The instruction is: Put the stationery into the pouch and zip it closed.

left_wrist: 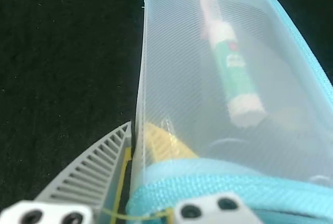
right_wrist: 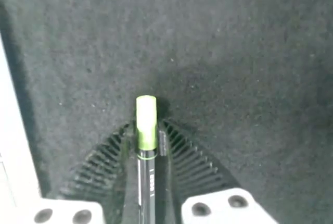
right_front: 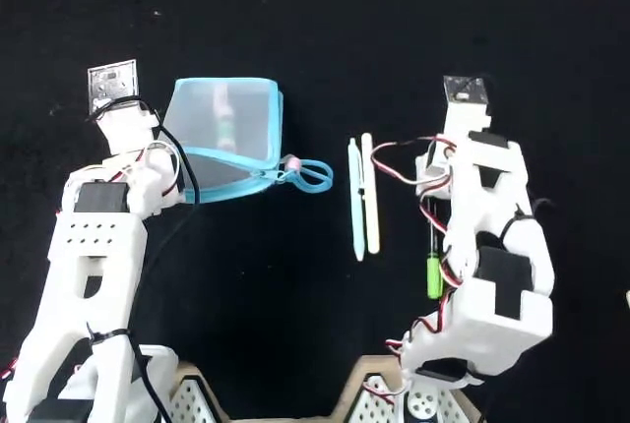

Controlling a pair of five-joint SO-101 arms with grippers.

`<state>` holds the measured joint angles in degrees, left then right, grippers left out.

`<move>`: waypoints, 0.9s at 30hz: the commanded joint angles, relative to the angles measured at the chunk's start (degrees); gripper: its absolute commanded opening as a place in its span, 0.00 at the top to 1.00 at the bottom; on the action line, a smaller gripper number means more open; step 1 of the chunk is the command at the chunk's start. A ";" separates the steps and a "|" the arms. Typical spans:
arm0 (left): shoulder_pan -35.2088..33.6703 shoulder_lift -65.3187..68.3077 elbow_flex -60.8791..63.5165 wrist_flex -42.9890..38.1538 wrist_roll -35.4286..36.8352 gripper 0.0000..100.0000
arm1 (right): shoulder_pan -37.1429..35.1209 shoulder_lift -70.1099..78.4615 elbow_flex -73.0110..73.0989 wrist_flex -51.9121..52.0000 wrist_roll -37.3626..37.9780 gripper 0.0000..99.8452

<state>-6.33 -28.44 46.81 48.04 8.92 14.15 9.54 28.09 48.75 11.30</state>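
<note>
A light blue mesh pouch point(right_front: 224, 133) lies at the left of the black table point(right_front: 295, 39), with a glue stick point(right_front: 225, 128) inside it. My left gripper point(right_front: 180, 183) is shut on the pouch's near left edge. In the left wrist view the pouch point(left_wrist: 182, 78) and glue stick point(left_wrist: 234, 73) are close up, with one finger of my left gripper point(left_wrist: 136, 148) showing yellow through the mesh. A pale blue pen point(right_front: 355, 202) and a cream pen point(right_front: 371, 192) lie side by side mid-table. My right gripper point(right_wrist: 146, 135) is shut on a black pen with a green cap point(right_wrist: 146, 120), low over the table, right of those pens point(right_front: 433, 275).
The pouch's zipper pull with a blue loop point(right_front: 310, 175) points toward the two loose pens. The right arm's body point(right_front: 492, 246) stands right of the pens. Bare black table stretches across the far side and between the arms.
</note>
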 commanded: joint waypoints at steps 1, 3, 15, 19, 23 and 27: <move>0.04 1.23 1.71 0.09 1.05 0.97 | 0.79 -2.95 0.04 -1.23 -0.53 0.99; 0.04 1.32 1.71 0.09 1.05 0.97 | 0.79 -2.95 0.04 -1.32 -0.53 0.99; 0.13 0.79 4.44 -4.57 0.79 0.97 | 2.02 -2.95 1.63 -5.27 -2.73 0.99; 0.13 0.79 4.44 -4.48 0.79 0.97 | 2.29 -2.95 1.54 -4.92 -3.69 0.91; 0.13 0.79 4.53 -4.66 0.79 0.97 | 2.20 -2.95 1.54 -4.84 -3.78 0.88; 0.13 0.79 4.53 -4.66 0.79 0.97 | 2.37 -2.95 1.54 -4.75 -3.78 0.88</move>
<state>-6.33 -28.44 49.27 43.47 8.92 14.86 9.54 29.85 44.88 7.87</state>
